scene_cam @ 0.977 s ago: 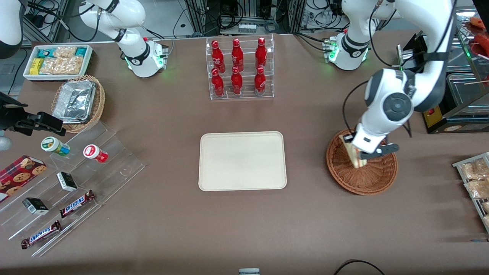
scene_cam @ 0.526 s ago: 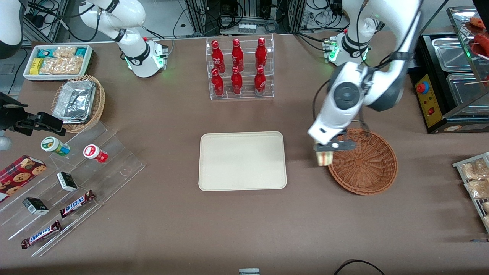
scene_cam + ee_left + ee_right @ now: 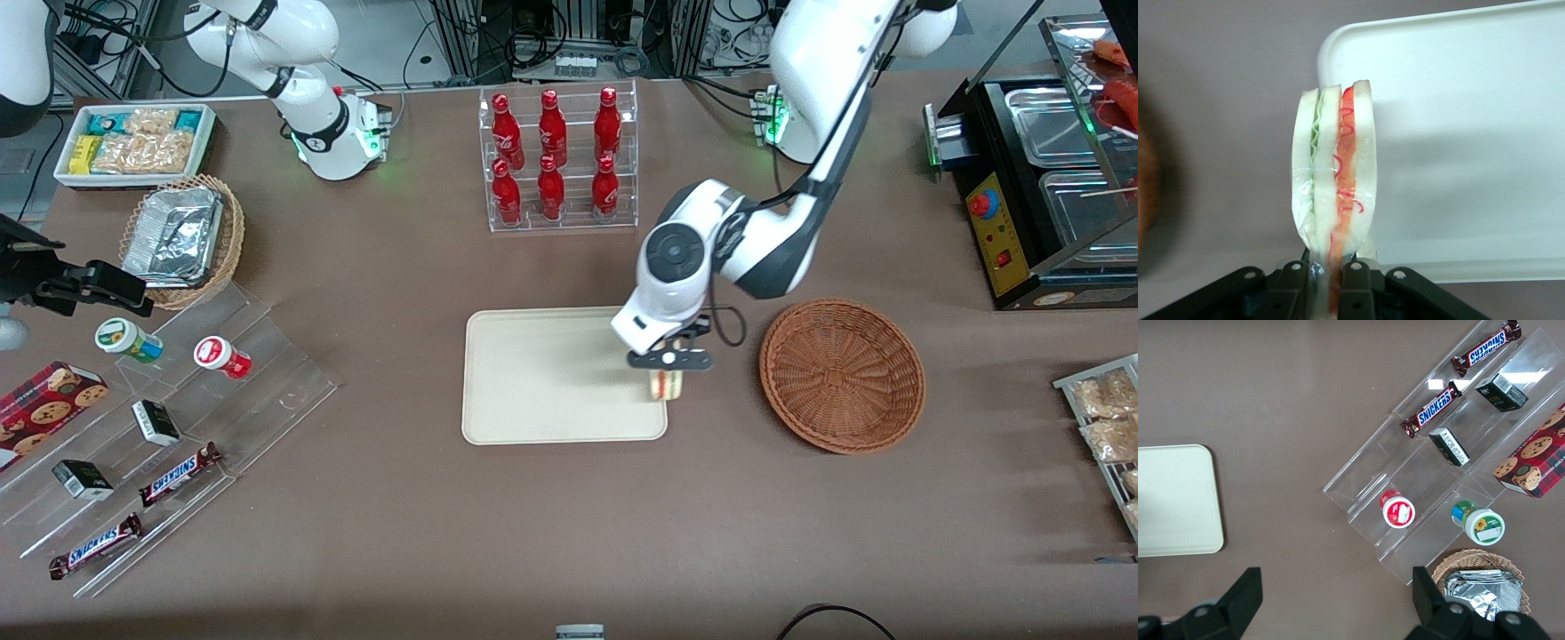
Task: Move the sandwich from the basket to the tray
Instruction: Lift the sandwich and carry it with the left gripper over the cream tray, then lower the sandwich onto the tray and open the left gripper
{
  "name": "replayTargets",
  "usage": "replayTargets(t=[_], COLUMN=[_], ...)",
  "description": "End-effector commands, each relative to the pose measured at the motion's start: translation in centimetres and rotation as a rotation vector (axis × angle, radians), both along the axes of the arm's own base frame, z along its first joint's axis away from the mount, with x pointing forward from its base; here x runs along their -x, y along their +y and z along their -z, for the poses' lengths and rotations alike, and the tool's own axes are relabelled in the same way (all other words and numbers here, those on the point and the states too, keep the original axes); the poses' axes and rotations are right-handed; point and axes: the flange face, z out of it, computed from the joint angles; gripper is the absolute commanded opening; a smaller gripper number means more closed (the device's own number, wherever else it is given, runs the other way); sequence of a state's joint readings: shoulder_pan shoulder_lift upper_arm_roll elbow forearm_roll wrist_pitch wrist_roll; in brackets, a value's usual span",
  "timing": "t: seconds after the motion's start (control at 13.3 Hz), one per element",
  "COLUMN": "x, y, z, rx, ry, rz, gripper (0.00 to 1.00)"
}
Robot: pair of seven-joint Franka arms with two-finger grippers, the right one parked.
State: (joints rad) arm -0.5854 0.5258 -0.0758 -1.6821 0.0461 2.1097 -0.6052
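1. Gripper (image 3: 669,360): clamped on sandwich (image 3: 1333,177), above the tray (image 3: 542,373) edge nearest the basket (image 3: 842,373).
2. Sandwich: held upright, filling layers edge-on, off the tray surface.
3. Basket: on table beside tray, toward working arm's end.

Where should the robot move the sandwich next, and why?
Probably a bit farther in over the tray, then down. The gripper is shut on the sandwich, which hangs above the tray's edge nearest the basket, so letting go here might drop it on the rim.
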Motion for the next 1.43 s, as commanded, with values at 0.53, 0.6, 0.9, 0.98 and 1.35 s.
replayTargets(t=[0.53,0.6,0.9,0.98,1.35], x=[-1.8,-1.7,-2.1,-2.2,-2.4], y=[-6.3,-6.7,-7.0,-7.0,-6.8], z=[3.5,3.6,5.2,5.1,4.4], rx=[0.069,0.074,0.069,0.072,0.076], ry=[0.024,0.026,0.034,0.032,0.028], rz=[0.014,0.017,0.019,0.015,0.008], gripper=[0.0,0.0,0.0,0.05,1.0])
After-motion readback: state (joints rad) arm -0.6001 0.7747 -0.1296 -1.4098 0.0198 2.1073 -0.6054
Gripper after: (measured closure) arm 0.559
